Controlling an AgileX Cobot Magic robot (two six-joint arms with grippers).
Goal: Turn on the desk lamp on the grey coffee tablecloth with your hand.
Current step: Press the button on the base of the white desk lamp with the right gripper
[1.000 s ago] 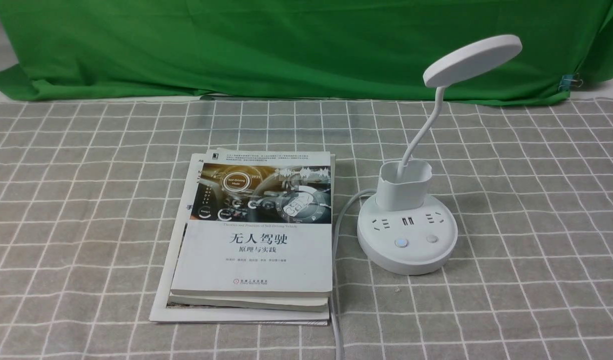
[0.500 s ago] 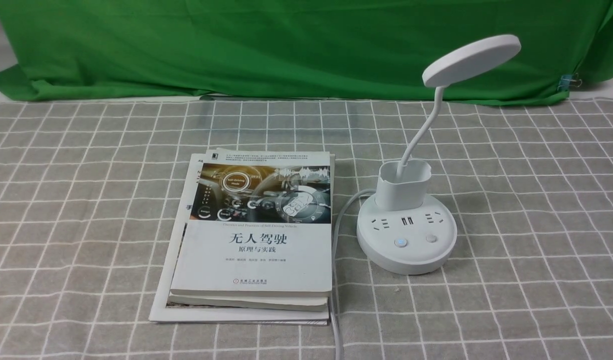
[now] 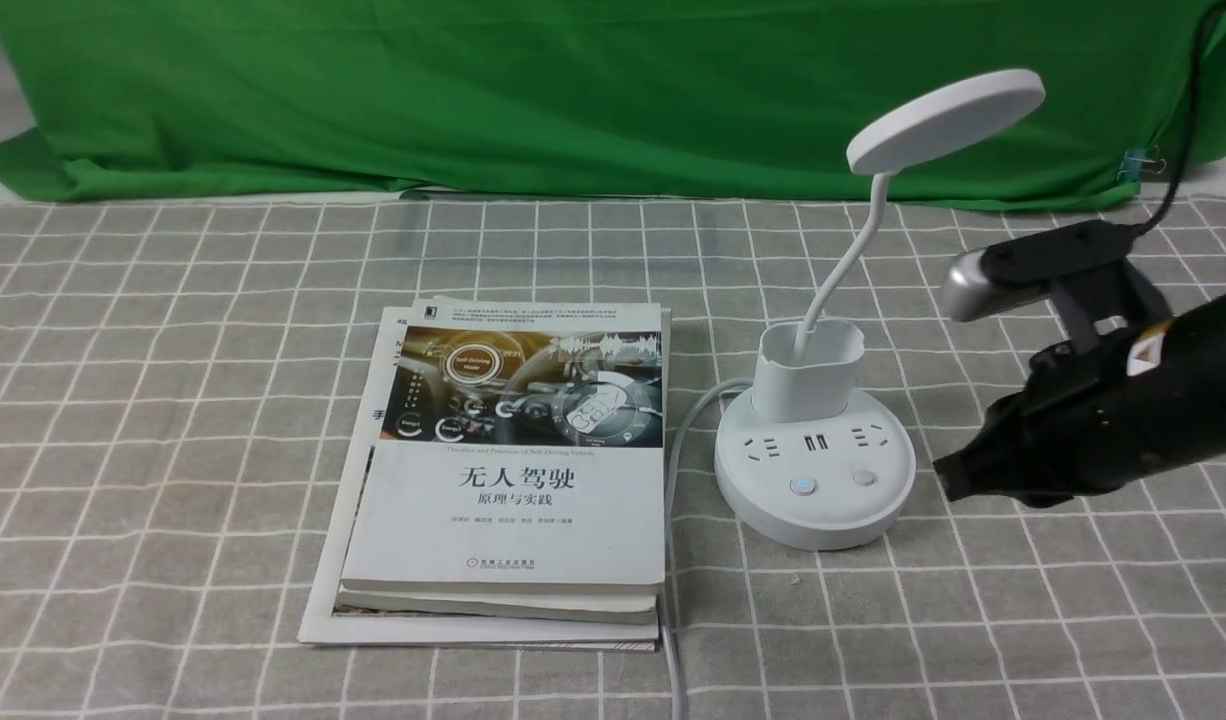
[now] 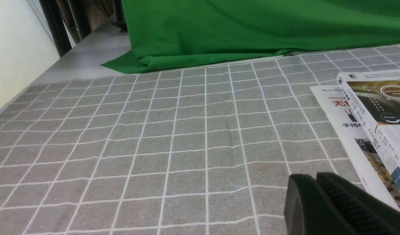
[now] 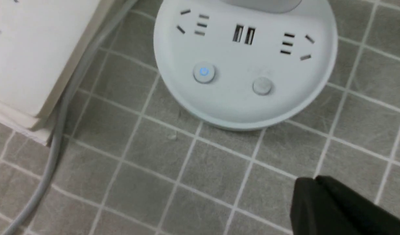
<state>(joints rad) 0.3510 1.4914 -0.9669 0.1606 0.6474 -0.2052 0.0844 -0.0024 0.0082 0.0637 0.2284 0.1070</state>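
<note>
One lamp (image 3: 818,515) stands upright on the cloth (image 3: 173,400) covering the worktop, right of centre, with a blue-lit button (image 3: 801,486) and a plain button (image 3: 863,478) on its base. The right tool (image 3: 958,480), pressed together and holding nothing, hangs just beside the base on its right, apart from it. A cord (image 3: 673,600) runs between lamp and books (image 3: 513,500). The left tool (image 4: 312,199), also pressed together, sits over bare cloth left of the books.
</note>
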